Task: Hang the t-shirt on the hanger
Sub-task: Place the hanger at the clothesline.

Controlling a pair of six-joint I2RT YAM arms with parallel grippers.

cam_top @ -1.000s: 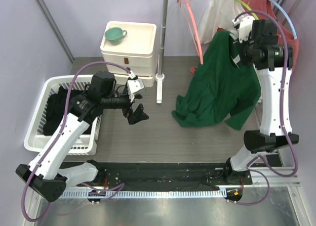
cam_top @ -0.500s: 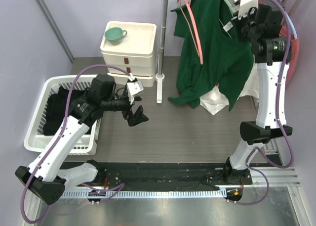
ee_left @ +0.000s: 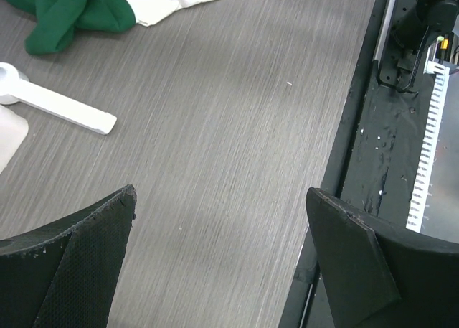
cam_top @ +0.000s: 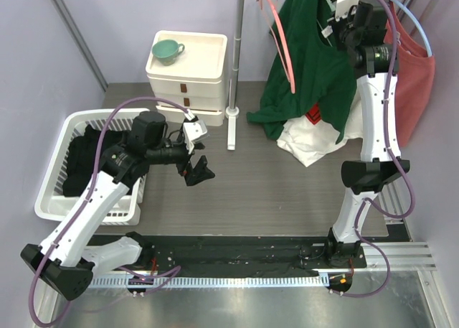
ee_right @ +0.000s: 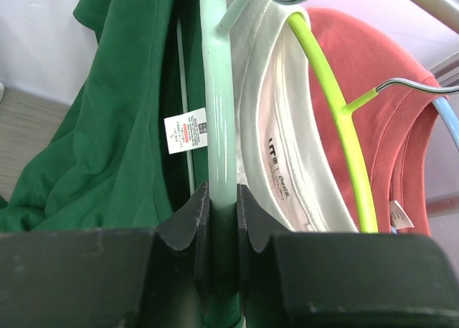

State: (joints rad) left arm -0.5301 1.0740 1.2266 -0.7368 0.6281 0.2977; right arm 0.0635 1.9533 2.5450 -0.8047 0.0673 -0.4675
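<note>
The dark green t-shirt (cam_top: 315, 69) hangs from the pale mint hanger (ee_right: 219, 127) up at the clothes rail, with its hem draped low toward the table. My right gripper (ee_right: 222, 199) is shut on the hanger's arm, and the t-shirt's white neck label (ee_right: 186, 130) shows just to its left. In the top view the right gripper (cam_top: 336, 26) is raised high beside the rail. My left gripper (cam_top: 197, 171) hovers over the table's middle. Its jaws (ee_left: 221, 195) are open with only bare tabletop between them, and a fold of the t-shirt (ee_left: 72, 12) lies far off.
A pink hanger (cam_top: 280, 34) hangs in front of the t-shirt. A white shirt (ee_right: 276, 127), a lime-green hanger (ee_right: 337, 127) and a faded red shirt (cam_top: 409, 77) crowd the rail's right. The rack pole (cam_top: 234, 62), a white drawer unit (cam_top: 188, 73) and a laundry basket (cam_top: 54, 191) stand to the left.
The right arm has lifted the hanger and t-shirt the last bit up to the rail. The white shirt now shows below the green hem. The left arm has barely moved.
</note>
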